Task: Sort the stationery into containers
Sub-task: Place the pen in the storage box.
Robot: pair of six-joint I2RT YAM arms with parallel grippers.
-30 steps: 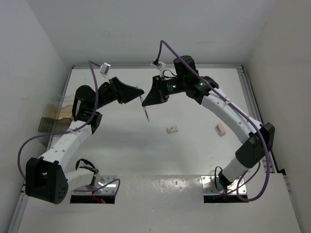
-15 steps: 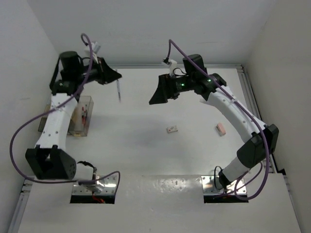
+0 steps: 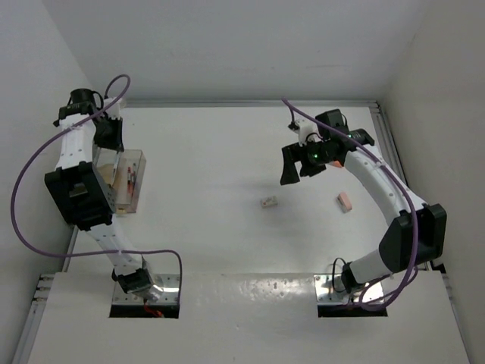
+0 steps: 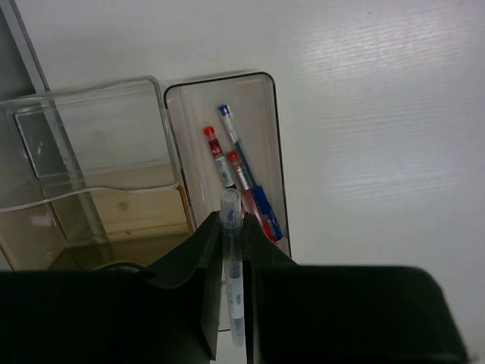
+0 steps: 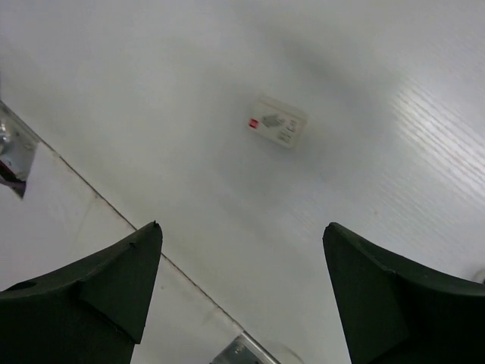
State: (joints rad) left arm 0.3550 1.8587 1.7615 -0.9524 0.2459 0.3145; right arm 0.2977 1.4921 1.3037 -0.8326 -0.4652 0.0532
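"What colours are in that clear bin (image 4: 189,129) at nine o'clock?"

"Two red pens (image 4: 218,155) and a blue pen (image 4: 261,205). The neighbouring bin (image 4: 83,144) shows a tan-brown tint. The pen (image 4: 232,265) between the black fingers (image 4: 193,265) is pale grey-purple."

"And at three o'clock?"

"A pink eraser (image 3: 345,202). Nearer the centre there's a whitish eraser (image 5: 277,126) with a red mark and grey print. The table (image 3: 227,152) is white, and the arms (image 3: 377,176) are white with black joints."

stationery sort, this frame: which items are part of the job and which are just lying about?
Job:
pale pen, held in the left gripper
red pens and blue pen, in one clear bin
whitish eraser
pink eraser

Not the job:
purple cables
metal base plates
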